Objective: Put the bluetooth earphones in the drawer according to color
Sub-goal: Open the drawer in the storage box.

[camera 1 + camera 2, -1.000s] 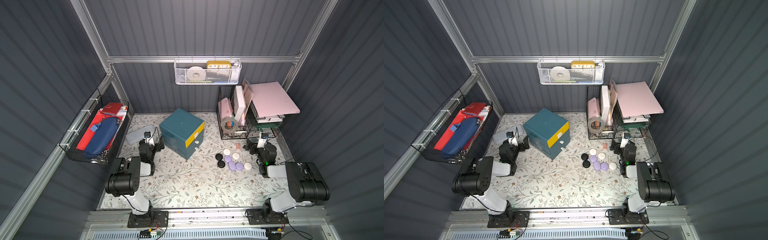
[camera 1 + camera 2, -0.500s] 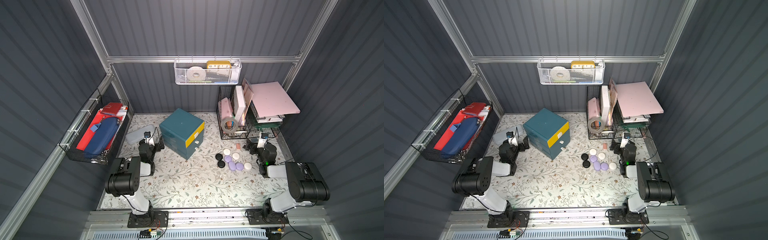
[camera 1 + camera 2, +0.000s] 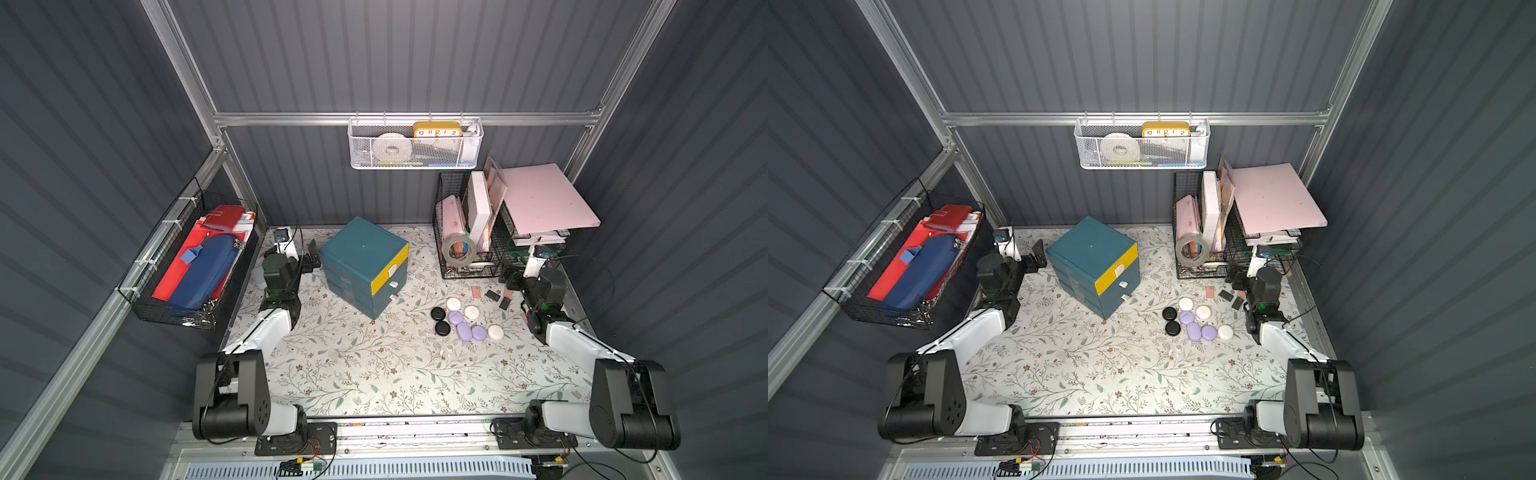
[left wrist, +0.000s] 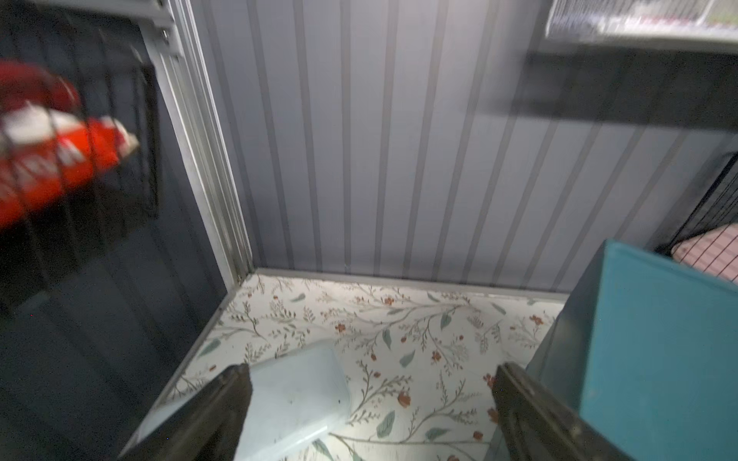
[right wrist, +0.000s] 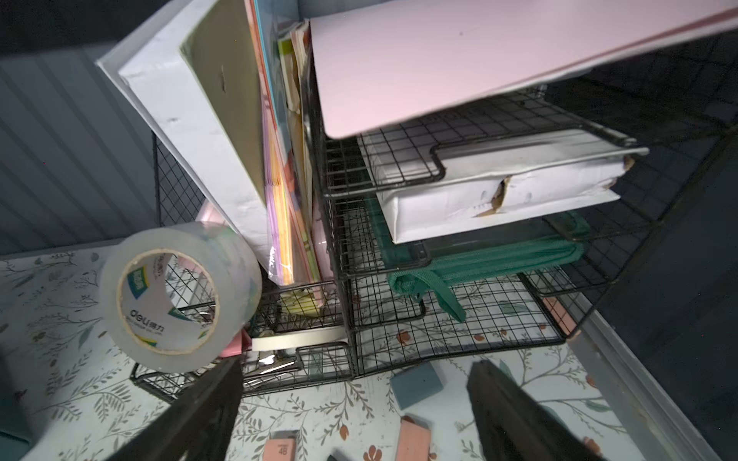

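Both arms have just started moving toward the far side. The left gripper (image 4: 371,369) and right gripper (image 5: 355,363) are released and empty. All eight earphone cases (image 3: 464,331) lie right of the cabinet (image 3: 361,253), whose drawers are shut, so sorting has not begun.

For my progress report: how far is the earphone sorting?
Done: nothing yet. All eight earphone cases lie clustered on the table, and the three drawers of the cabinet look shut. In hand: nothing; left hand and right hand are both open and empty. Left: open drawers, sort every case by color.
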